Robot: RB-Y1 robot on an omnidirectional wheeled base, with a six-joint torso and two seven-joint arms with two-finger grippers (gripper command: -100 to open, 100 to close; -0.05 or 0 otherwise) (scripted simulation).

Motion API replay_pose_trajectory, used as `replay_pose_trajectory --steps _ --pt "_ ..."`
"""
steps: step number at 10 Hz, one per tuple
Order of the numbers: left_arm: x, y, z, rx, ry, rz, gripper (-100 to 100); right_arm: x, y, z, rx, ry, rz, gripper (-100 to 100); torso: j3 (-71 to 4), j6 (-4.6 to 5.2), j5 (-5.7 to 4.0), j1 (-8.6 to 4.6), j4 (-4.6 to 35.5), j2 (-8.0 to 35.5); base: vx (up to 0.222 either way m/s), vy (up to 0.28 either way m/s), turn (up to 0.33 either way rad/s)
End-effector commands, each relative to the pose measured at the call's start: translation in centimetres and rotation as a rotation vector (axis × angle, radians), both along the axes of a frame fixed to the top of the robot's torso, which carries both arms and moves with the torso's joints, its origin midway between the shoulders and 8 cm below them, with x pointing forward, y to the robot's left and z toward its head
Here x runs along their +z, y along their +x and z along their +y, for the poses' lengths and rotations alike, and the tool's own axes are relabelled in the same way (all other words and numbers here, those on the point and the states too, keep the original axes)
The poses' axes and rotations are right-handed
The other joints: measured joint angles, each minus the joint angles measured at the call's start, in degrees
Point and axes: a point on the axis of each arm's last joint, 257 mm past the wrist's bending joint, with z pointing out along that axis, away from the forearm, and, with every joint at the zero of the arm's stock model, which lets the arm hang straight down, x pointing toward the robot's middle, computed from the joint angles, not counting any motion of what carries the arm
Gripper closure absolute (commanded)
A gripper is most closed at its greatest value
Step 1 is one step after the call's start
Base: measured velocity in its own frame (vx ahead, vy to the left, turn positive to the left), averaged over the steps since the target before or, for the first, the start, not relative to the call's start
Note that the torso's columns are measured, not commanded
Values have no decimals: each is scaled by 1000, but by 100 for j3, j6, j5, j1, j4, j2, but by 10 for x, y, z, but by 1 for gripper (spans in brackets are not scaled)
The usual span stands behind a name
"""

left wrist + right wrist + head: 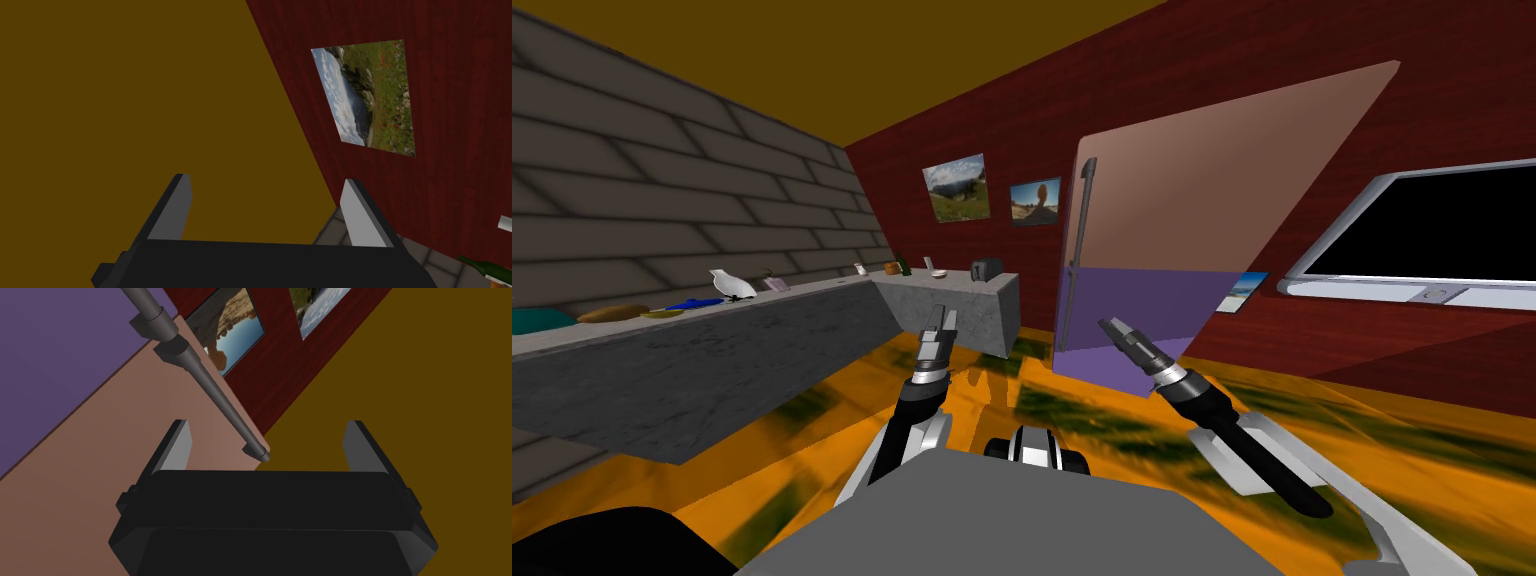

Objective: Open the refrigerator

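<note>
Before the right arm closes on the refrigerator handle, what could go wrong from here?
The right gripper is open, and the upper handle runs slanted ahead of it, not between its jaws; closing now may miss it. The lower handle on the purple door begins right beside it, so a small slip could grab the wrong door.

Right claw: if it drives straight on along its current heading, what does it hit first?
Likely the top end of the grey handle on the refrigerator's pinkish upper door, which sits framed by the open right claw. Depth is unclear; it could slip past toward the ceiling.
</note>
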Motion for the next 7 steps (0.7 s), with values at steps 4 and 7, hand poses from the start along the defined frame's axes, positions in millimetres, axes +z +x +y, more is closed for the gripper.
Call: replay_pose_trajectory --steps 4,7 --pt "0 0 0 0 0 0 0 -15 19 -15 -31 -193 27 -100 -1 0 0 0 0 -1 40 69 -22" --pt "0 0 0 0 0 0 0 -22 36 -33 -69 -323 41 -100 0 0 -1 -5 0 2 50 72 -16"
